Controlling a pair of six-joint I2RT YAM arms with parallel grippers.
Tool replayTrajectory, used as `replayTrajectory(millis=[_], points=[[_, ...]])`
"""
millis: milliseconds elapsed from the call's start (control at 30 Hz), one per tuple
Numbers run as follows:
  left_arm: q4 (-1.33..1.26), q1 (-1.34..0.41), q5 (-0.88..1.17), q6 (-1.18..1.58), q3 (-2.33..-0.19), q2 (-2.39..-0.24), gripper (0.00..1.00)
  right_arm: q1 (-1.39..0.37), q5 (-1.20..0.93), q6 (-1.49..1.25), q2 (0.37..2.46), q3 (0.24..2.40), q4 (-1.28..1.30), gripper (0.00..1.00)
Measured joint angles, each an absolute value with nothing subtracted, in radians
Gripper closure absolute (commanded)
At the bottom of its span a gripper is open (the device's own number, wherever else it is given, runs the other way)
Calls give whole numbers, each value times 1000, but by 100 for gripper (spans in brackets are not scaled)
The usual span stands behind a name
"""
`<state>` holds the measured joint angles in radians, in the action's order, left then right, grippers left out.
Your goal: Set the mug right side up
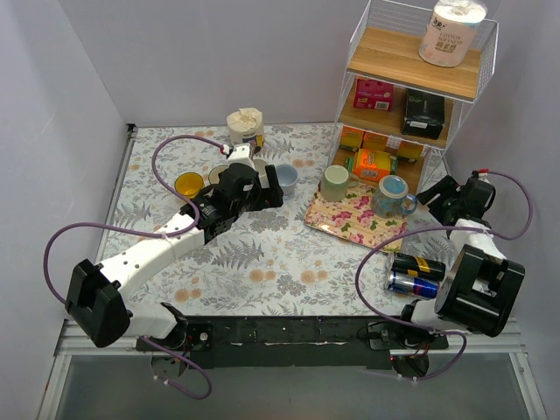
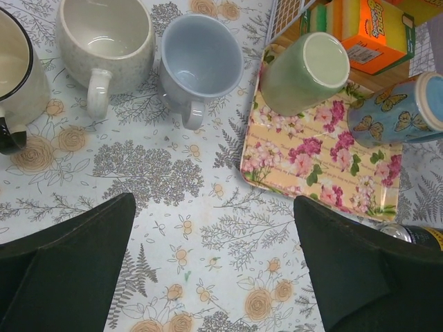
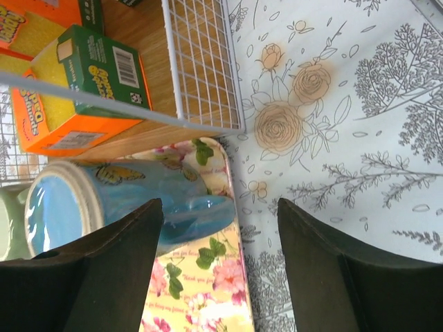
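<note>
A pale green mug (image 1: 334,182) stands upside down at the far left of the floral tray (image 1: 346,223); its base shows in the left wrist view (image 2: 304,70). A blue butterfly mug (image 1: 392,197) also stands upside down on the tray's right side (image 2: 398,111); in the right wrist view it (image 3: 118,197) fills the left, its handle pointing toward the gap between my fingers. My right gripper (image 1: 435,196) (image 3: 220,211) is open and empty just right of that mug. My left gripper (image 1: 273,194) (image 2: 213,207) is open and empty over the tablecloth, left of the tray.
A light blue mug (image 2: 201,59), a speckled white mug (image 2: 104,38) and a black-rimmed white mug (image 2: 14,69) stand upright left of the tray. A yellow bowl (image 1: 188,184) stands at the left end of their row and a paper roll (image 1: 246,122) behind. A wire shelf rack (image 1: 411,87) stands right; two cans (image 1: 416,273) lie near the right arm.
</note>
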<state>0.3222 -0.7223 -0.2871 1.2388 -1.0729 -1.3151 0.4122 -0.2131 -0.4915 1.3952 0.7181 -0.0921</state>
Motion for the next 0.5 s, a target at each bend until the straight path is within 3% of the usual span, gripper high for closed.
replayTrajectory(millis=[233,500], points=[[313,-722,-270,1248,-1072,-1315,2,403,-236,-449,1231,644,-52,27],[313,-722,-245,1253,-1070,-1315,2,390,-228,-426,1223,640,-44,26]])
